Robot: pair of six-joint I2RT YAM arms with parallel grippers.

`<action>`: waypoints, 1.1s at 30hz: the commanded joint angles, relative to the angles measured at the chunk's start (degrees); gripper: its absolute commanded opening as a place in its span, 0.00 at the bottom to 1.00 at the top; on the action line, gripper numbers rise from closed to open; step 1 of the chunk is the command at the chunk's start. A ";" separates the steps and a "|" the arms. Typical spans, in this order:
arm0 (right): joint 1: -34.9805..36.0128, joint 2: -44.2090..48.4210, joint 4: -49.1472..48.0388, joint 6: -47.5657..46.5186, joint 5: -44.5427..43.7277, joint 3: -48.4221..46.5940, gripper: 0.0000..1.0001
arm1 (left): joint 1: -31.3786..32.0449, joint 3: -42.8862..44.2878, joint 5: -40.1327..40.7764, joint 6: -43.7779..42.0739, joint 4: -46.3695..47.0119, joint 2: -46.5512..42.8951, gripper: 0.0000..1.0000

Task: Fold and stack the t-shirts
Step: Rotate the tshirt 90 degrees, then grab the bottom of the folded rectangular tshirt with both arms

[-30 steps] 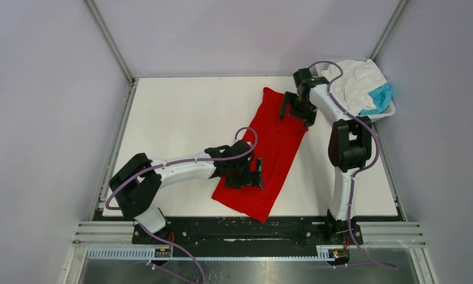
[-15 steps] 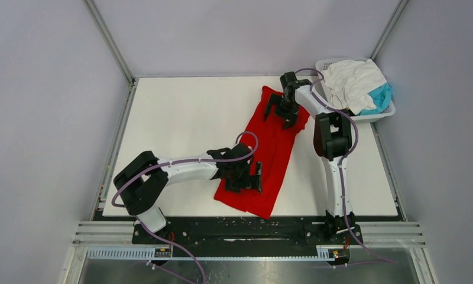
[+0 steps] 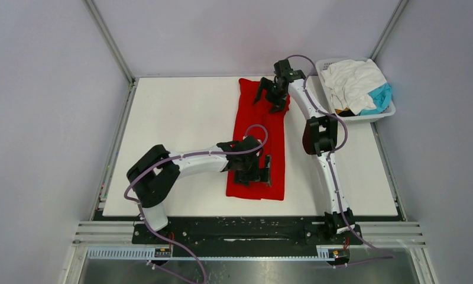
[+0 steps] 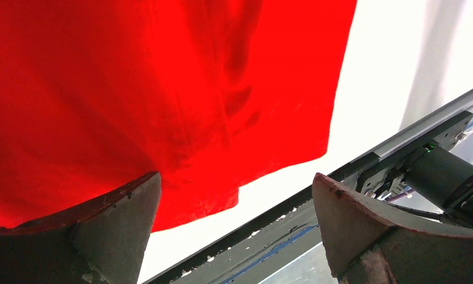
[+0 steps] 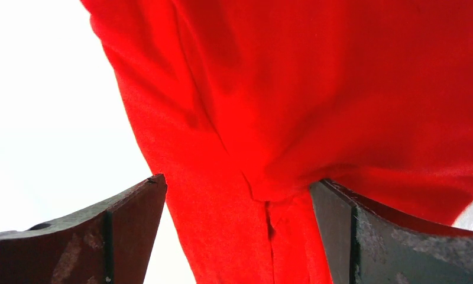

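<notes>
The red t-shirt (image 3: pixel 259 142) lies folded into a long narrow strip running from the far edge of the white table (image 3: pixel 181 118) to near its front. My left gripper (image 3: pixel 267 171) is open and sits low on the strip's near end; the left wrist view shows the red cloth (image 4: pixel 163 89) under its spread fingers, gripper midpoint (image 4: pixel 237 236). My right gripper (image 3: pixel 268 99) is open on the strip's far end; the right wrist view shows red cloth (image 5: pixel 311 89) between the jaws (image 5: pixel 240 234). A white t-shirt (image 3: pixel 352 80) and a teal t-shirt (image 3: pixel 380 96) lie bunched in the basket.
The white slotted basket (image 3: pixel 386 112) stands at the far right corner of the table. The black rail and arm bases (image 3: pixel 240 228) run along the near edge, also seen in the left wrist view (image 4: pixel 399 154). Grey walls enclose the table.
The red shirt has swung from a diagonal to lying straight front to back. My right gripper moved left and farther away with its far end; my left gripper shifted right at the near end.
</notes>
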State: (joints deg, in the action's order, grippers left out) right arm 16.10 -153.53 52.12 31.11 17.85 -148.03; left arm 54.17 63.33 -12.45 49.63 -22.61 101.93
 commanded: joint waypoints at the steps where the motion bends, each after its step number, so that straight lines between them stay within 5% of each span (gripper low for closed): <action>1: 0.38 11.42 -1.00 -2.89 0.89 -0.38 0.99 | -0.21 2.98 2.19 -2.67 -3.12 -5.06 0.99; 5: 0.68 29.79 -2.97 -6.32 -6.95 19.13 1.00 | -0.18 -1.68 8.73 -3.57 -4.78 -16.04 0.99; 9: 0.71 52.77 -17.19 -3.04 -12.88 53.32 0.99 | -1.15 -10.04 14.97 -2.26 -5.72 -25.73 0.99; 13: 0.78 73.47 -31.10 3.73 -12.72 86.12 0.99 | -5.44 -20.29 13.47 -0.18 -3.21 -31.81 0.99; 18: 2.75 90.23 -38.08 11.58 -7.03 113.71 0.98 | -9.19 -27.98 8.51 0.59 3.20 -32.37 0.94; 24: 7.19 97.84 -38.61 15.57 -3.03 125.62 0.86 | -9.28 -29.75 4.51 1.43 9.33 -26.43 0.69; 33: 12.83 95.25 -40.26 18.12 -3.79 130.04 0.63 | -9.30 -29.89 3.46 2.21 11.72 -18.67 0.30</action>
State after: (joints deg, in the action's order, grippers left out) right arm 26.52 -56.45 12.99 47.16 14.66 -19.55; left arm 44.91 33.89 -9.69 51.99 -10.70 80.07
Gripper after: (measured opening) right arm 0.663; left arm 0.381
